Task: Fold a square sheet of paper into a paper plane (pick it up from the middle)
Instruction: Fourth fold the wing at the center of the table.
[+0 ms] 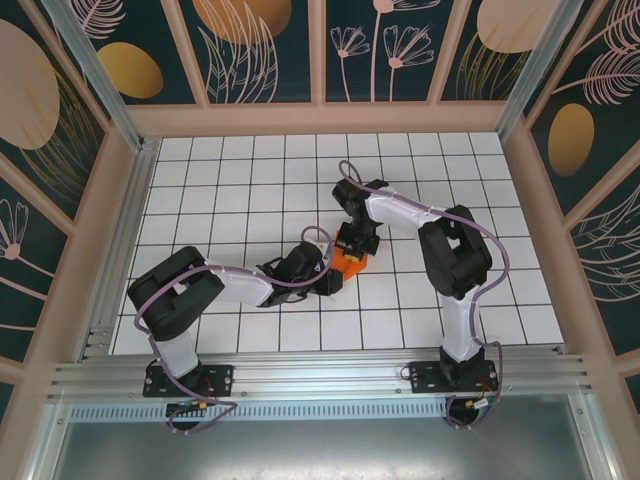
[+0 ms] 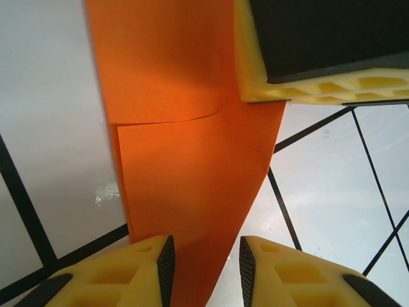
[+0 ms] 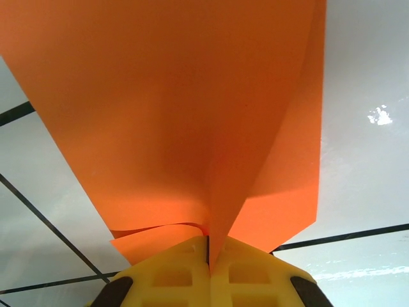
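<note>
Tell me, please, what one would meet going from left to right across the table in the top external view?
In order: left arm's black elbow joint → left gripper → folded bright orange sheet of paper → right arm's black elbow joint.

I find nothing to read here: no text, label, brand, number or sign that I can make out on any surface.
</note>
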Motion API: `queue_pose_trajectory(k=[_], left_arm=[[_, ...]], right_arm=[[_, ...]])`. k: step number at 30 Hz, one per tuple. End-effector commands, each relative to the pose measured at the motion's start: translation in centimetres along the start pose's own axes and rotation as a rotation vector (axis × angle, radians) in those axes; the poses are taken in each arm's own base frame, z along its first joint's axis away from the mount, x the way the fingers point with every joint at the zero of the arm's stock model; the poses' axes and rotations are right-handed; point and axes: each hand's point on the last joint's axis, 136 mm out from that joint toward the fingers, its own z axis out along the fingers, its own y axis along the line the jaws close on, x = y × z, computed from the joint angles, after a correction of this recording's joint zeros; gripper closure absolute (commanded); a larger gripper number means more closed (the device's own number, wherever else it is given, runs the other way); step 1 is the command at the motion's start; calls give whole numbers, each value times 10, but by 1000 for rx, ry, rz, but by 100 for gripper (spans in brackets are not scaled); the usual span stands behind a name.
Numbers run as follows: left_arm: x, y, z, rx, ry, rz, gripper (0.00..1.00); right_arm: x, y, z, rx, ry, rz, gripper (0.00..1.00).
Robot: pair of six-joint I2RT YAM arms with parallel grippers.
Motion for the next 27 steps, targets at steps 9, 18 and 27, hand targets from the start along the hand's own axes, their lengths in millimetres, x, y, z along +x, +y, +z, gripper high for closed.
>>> queue_pose_trajectory(k=[9,18,27], left_arm=[[9,6,8,-28,36,35,64],[9,-1,4,13,28,50,58],[11,10,8,-44,44,39,58]], right_arm=[[1,25,-24,-145,26,75,100],[-7,15,-21,-143,16,148,100],[-7,18,-22,-177,31,172,100]])
